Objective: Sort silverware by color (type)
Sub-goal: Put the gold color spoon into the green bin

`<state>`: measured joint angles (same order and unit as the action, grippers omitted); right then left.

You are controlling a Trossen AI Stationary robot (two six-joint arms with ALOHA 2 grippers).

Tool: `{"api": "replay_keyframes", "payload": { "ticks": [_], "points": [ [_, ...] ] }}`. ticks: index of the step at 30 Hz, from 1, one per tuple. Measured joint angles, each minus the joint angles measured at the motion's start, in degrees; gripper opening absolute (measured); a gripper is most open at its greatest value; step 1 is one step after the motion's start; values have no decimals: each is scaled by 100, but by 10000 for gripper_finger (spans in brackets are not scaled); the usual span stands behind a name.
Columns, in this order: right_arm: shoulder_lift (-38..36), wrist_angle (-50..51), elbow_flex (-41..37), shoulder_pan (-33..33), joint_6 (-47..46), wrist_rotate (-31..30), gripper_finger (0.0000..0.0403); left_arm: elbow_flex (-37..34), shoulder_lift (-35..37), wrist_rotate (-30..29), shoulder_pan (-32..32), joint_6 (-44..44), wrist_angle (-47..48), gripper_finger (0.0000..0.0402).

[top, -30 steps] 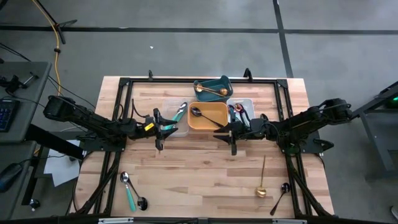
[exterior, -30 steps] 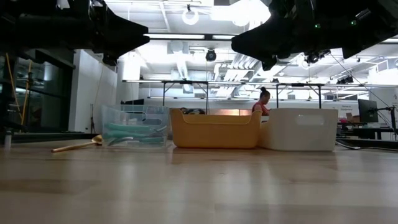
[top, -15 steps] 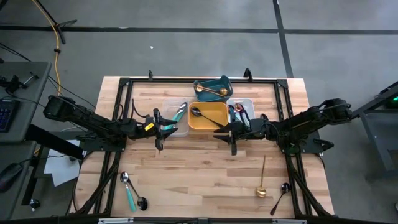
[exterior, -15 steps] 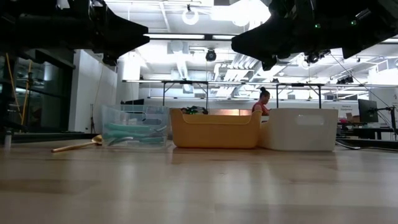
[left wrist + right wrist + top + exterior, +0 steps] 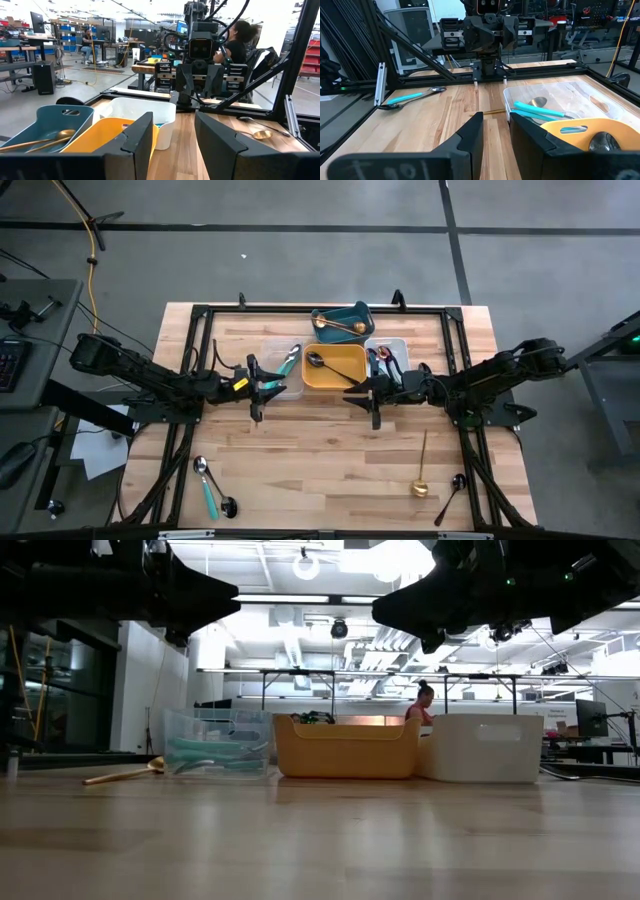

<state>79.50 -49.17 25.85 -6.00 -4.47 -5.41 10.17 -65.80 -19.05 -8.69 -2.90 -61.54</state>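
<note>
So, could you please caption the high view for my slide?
Both arms hover mid-table beside four trays; teal, gold and black spoons remain unsorted.

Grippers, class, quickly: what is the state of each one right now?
Left gripper: open, holding nothing.
Right gripper: open, narrower gap, holding nothing.

A teal-handled spoon [image 5: 207, 486] and a dark spoon [image 5: 228, 505] lie at the table's front left. A gold spoon [image 5: 422, 475] and a black spoon [image 5: 449, 497] lie front right. More teal-handled pieces lie in the clear bin.
</note>
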Motion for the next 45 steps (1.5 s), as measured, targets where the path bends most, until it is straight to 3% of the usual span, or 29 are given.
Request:
{"api": "replay_keyframes", "payload": {
  "ticks": [7,12,16,19,26,29,38,45],
  "points": [
    [0,0,0,0,-42,0,89,0,0,2,0,-2,1,140],
    [-7,171,0,-146,-891,-2,89,0,0,2,-2,-2,2,140],
    [-7,874,1,-487,-1529,-18,89,0,0,1,0,-4,2,140],
    [-7,2194,223,-826,-2531,-46,89,0,0,2,0,-4,4,140],
    [-4,7408,1629,-1989,-5949,122,89,0,0,3,-2,-13,49,140],
    [-4,8621,2036,-2600,-7303,175,89,0,0,73,0,-172,52,140],
    [70,8996,1877,-3935,-10448,654,89,0,0,229,-1,-385,255,140],
    [188,8893,1711,-4353,-11720,505,89,0,0,229,-2,-446,330,140]
  ]
}}
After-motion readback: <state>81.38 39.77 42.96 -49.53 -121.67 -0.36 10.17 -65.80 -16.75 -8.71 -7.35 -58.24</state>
